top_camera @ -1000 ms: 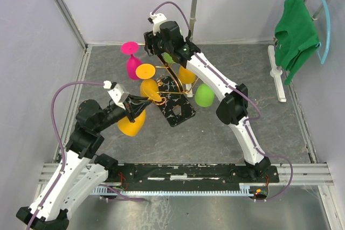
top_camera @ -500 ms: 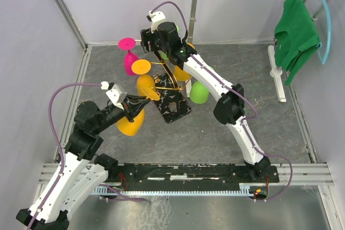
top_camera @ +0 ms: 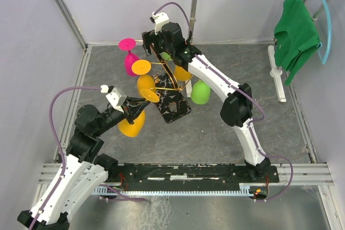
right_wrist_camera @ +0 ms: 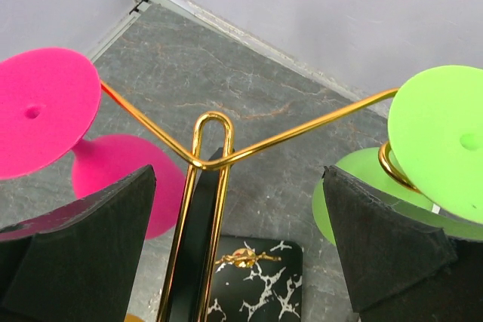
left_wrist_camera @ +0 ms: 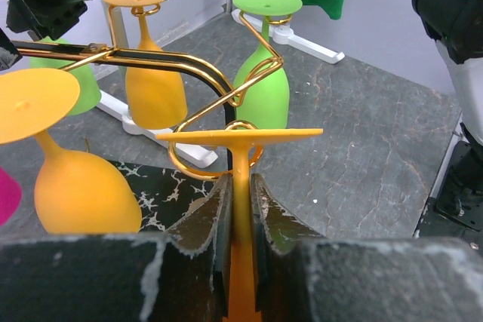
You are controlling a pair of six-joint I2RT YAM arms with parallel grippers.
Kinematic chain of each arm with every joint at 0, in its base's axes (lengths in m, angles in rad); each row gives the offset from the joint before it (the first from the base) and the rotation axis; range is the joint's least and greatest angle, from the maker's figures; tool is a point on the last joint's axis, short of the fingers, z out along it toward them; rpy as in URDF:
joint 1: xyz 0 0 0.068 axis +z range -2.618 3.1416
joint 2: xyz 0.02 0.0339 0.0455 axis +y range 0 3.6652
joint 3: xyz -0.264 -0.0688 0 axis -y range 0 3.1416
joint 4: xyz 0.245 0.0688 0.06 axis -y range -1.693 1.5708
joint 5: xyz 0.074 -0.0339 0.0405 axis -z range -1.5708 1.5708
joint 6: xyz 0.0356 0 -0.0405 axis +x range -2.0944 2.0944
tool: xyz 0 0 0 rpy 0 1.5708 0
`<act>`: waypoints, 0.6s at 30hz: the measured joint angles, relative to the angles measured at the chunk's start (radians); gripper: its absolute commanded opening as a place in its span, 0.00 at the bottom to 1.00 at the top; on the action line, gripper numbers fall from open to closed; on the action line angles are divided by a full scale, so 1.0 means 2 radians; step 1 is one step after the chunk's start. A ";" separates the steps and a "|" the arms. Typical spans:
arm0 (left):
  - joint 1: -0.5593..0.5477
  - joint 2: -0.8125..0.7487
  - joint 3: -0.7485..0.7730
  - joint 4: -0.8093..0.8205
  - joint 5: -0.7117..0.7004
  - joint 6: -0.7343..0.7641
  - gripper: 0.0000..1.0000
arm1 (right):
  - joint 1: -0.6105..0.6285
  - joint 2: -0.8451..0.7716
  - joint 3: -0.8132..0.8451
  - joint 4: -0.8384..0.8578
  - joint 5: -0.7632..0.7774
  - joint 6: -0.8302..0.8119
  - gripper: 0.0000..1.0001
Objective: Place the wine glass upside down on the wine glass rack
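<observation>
My left gripper [left_wrist_camera: 240, 180] is shut on the stem of an orange wine glass [left_wrist_camera: 240, 135], held upside down with its flat foot on top. The stem stands just in front of a curled gold loop of the wine glass rack [left_wrist_camera: 198, 118]. From above, the left gripper [top_camera: 139, 103] sits left of the rack [top_camera: 168, 74], and the held orange wine glass's bowl [top_camera: 131, 125] hangs below it. My right gripper [right_wrist_camera: 238, 175] is open, its jaws wide apart on either side of the rack's top loop [right_wrist_camera: 213, 137]; from above the right gripper [top_camera: 157, 44] hovers over the rack's top.
One pink, two green [top_camera: 200, 93] and two orange glasses [top_camera: 145, 85] hang upside down on the rack, above its black marbled base [top_camera: 175, 109]. A white pole stand [top_camera: 280, 76] with a green cloth [top_camera: 295, 30] on a blue hanger is at the right. Walls enclose the table.
The right gripper's jaws have spread wide around the rack's top. The left gripper has kept its hold on the orange glass and drifted slightly left.
</observation>
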 measured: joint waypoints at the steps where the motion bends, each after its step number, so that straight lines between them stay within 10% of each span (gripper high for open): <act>1: 0.000 0.001 -0.002 0.005 0.004 -0.001 0.03 | 0.000 -0.005 -0.005 -0.003 0.000 -0.001 1.00; 18: 0.000 0.015 -0.074 0.121 0.054 -0.039 0.03 | 0.000 -0.112 -0.065 -0.038 0.023 -0.045 0.99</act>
